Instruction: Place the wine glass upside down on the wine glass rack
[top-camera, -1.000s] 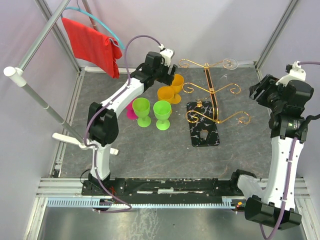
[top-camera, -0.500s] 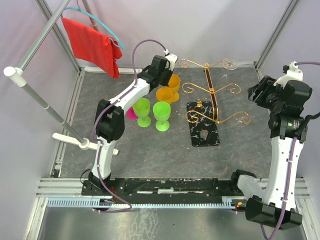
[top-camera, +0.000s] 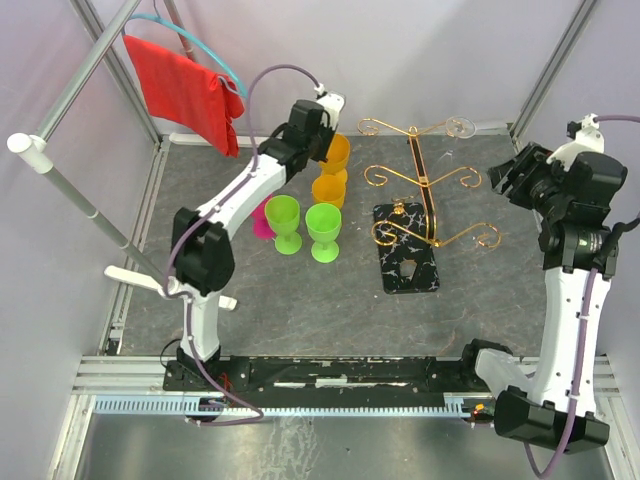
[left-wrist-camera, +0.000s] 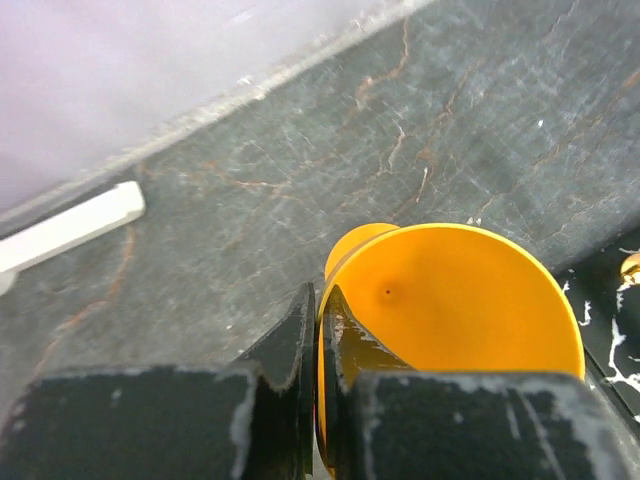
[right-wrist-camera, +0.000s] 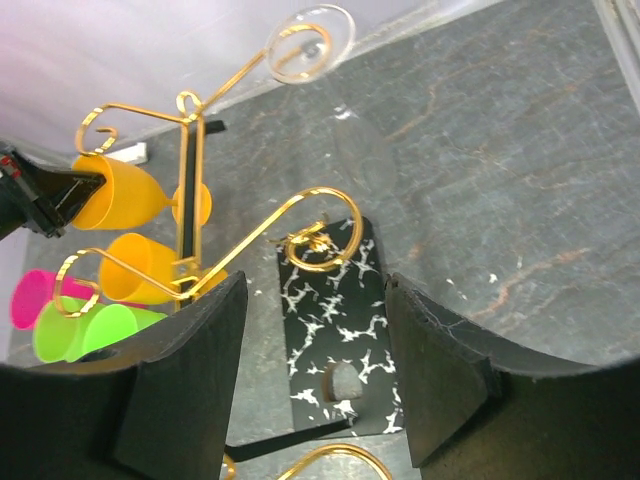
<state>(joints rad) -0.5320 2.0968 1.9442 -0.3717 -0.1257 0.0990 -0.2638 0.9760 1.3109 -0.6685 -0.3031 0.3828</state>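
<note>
At the back of the table (top-camera: 480, 300), left of the rack (top-camera: 425, 180), gripping the glass (top-camera: 335, 152) by its rim, left jaws clenched; right jaws released, empty. Could slip from so thin a pinch when inverted.

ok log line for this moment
left end effector: shut on far orange glass rim | right end effector: open, apart from rack | glass not yet on rack

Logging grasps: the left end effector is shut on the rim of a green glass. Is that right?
No. The left end effector is shut on the rim of an orange glass, not a green one; the left wrist view shows it.
</note>
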